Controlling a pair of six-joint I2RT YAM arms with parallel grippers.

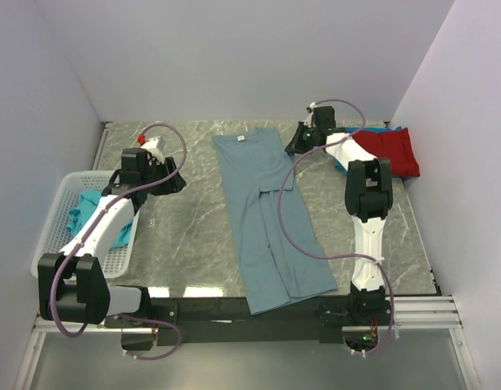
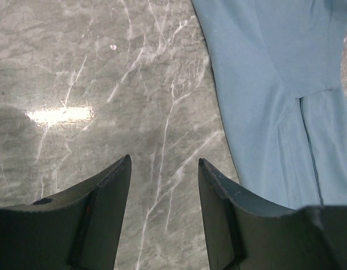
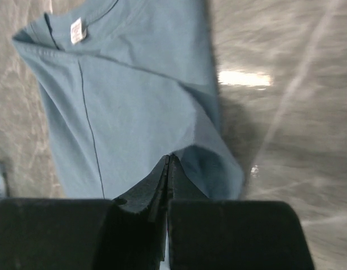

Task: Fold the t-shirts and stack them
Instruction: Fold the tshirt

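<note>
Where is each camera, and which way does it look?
Top: above and behind the robot, looking down on the table; both arms show.
Left wrist: on that wrist, facing down at table and part of the blue-grey t-shirt; its open left claw shows.
Right wrist: on that wrist, facing down; its shut right claw pinches the blue-grey t-shirt.
All share that t-shirt.

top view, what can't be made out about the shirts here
- Top view: left arm covers most of the teal t-shirts in the basket; number unclear.
- Top view: right arm hides the red t-shirt at its left edge.
- Right wrist view: neck label on the blue-grey t-shirt too small to read.
</note>
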